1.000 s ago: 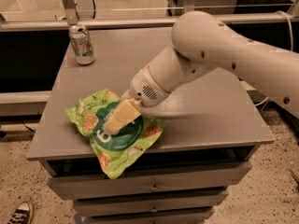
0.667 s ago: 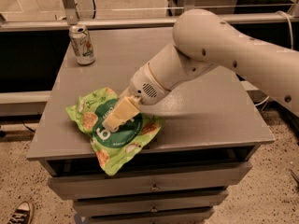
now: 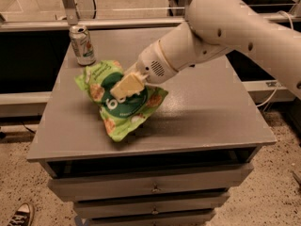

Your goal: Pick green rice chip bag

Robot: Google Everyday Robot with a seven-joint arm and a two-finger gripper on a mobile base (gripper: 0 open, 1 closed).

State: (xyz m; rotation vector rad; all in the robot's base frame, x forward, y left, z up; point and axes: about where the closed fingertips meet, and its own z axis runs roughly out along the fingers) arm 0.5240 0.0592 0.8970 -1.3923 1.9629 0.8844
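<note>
Crinkly lime-green rice chip bag, jaws pinching its middle

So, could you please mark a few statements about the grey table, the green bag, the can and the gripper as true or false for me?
1. The gripper is down at the crinkly lime-green rice chip bag. True.
2. The pale soda can lies on its side. False: it stands upright at the far corner of the grey table, on the left of the picture.
3. The bag sits at the table's right-hand edge in the picture. False: it is left of the middle.
4. A dark sneaker shows on the speckled floor, bottom left in the picture. True.
</note>
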